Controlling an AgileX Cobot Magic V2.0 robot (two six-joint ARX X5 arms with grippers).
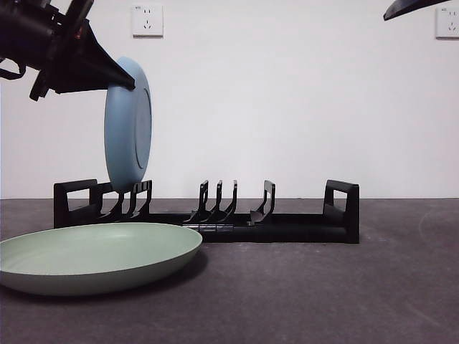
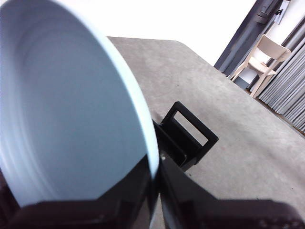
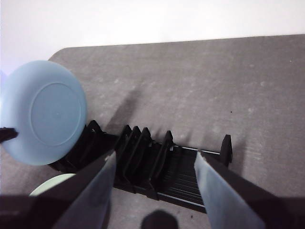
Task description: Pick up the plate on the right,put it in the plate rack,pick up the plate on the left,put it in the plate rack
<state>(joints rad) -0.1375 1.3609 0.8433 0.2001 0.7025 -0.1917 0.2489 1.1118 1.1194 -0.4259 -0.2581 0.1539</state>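
Note:
A light blue plate hangs upright over the left end of the black plate rack, its lower rim level with the tops of the leftmost prongs. My left gripper is shut on the plate's upper rim, coming in from the upper left. In the left wrist view the blue plate fills the left half of the frame, with the rack's end handle behind it. A pale green plate lies flat on the table in front of the rack's left end. My right gripper stands open high above the rack, holding nothing.
The right arm shows only as a black tip at the top right corner. Wall sockets sit on the white wall behind. The dark table stretches right of the rack. A chair stands beyond the table's edge.

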